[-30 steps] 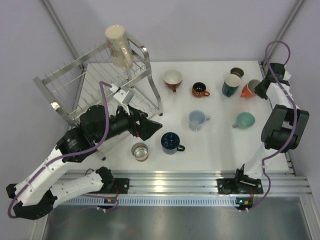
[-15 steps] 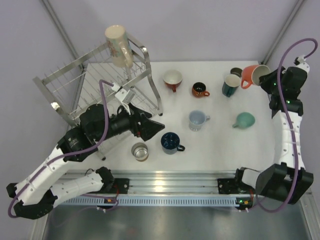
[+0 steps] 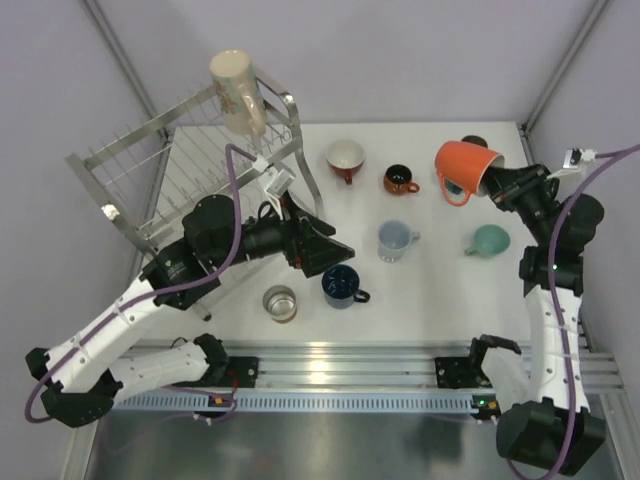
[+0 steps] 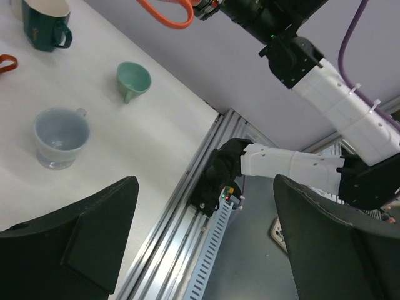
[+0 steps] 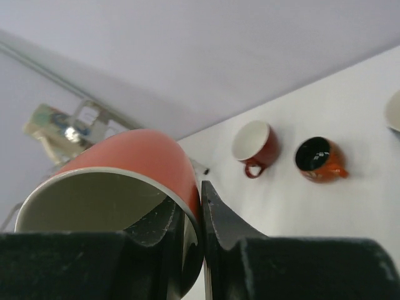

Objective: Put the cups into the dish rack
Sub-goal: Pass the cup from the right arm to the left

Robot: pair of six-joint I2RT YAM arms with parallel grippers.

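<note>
Your right gripper [image 5: 201,187] is clamped on the orange cup [image 5: 125,169] — one finger inside the rim, the other pressed against the outer wall. The cup hangs in the air on its side, its mouth turned toward the wrist camera, over the far right part of the table [image 3: 430,310]. From above it covers most of the dark teal cup [image 4: 42,24] standing beneath it.

Your left gripper [image 3: 330,255] has its jaws spread wide with nothing between them. It hovers off the near right corner of the dish rack [image 3: 180,170], high above the table.

The rack stands at the far left of the table and carries one cup — the tall beige cup [image 3: 237,90], tilted at its far upper corner. The other cups are on the table:
- The red cup [image 3: 345,158] and the small brown cup [image 3: 400,180] are along the far side.
- The pale blue cup [image 3: 395,240] is in the middle.
- The mint cup [image 3: 490,240] is to the right, near your right arm.
- The clear glass [image 3: 280,303] is near the front edge, beside the navy cup.
</note>
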